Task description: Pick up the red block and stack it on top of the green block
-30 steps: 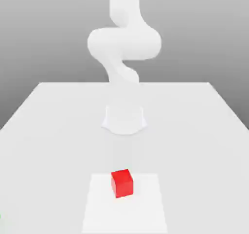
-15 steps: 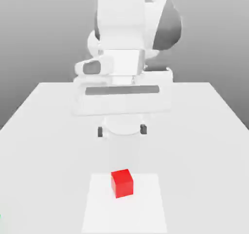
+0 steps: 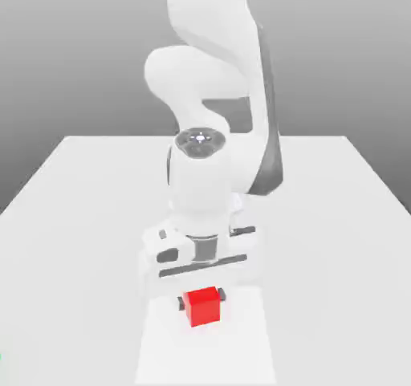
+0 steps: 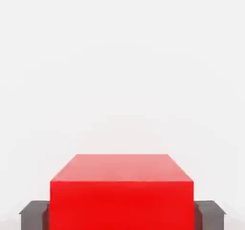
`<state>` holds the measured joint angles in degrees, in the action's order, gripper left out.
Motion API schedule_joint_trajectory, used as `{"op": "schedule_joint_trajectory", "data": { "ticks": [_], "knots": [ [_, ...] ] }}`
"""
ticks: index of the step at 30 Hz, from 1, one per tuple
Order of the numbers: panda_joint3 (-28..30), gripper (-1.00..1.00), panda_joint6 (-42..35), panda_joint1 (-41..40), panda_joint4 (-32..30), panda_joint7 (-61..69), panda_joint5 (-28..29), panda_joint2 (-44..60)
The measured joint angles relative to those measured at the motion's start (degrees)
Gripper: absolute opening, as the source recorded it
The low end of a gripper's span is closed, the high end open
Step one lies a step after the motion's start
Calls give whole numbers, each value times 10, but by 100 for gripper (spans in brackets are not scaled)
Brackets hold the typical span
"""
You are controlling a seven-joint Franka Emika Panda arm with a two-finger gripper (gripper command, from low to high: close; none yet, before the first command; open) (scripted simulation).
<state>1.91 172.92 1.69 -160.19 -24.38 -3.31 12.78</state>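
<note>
The red block [image 3: 201,307] sits on a paler square patch [image 3: 241,352] near the front of the white table [image 3: 72,216]. My gripper [image 3: 201,298] has come straight down over it, with one dark fingertip showing at each side of the cube. In the hand view the red block [image 4: 122,193] lies between the two grey fingers [image 4: 33,214], and both press against its side faces. The gripper [image 4: 122,215] is shut on the red block, which still rests on the table. The green block is almost out of view, a sliver showing at the exterior view's left edge.
The arm's white base and links [image 3: 210,95] rise behind the block at the middle of the table. Bare tabletop stretches to the exterior view's left and right of the patch.
The arm swung down from above the table's middle onto the red block. The fingers, wide apart half a second ago, have closed onto the block's sides.
</note>
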Motion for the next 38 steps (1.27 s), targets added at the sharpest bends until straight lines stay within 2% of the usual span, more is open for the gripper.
{"op": "schedule_joint_trajectory", "data": {
  "ticks": [3, 10, 13, 16, 29, 33, 34, 38],
  "knots": [
    [0, -100, -2, 0, 0, -1, 1, -2],
    [15, -100, -113, 4, -15, -28, 33, -128],
    [46, -100, -148, 16, 32, -78, 26, -115],
    [77, -100, -178, -36, 93, -134, 11, -84],
    [195, -100, -310, -141, 364, -366, -87, 72],
    [183, -100, -274, -171, 395, -365, -132, 146],
    [177, 100, -262, -176, 397, -360, -140, 160],
    [177, 100, -262, -176, 397, -360, -140, 160]
  ]
}}
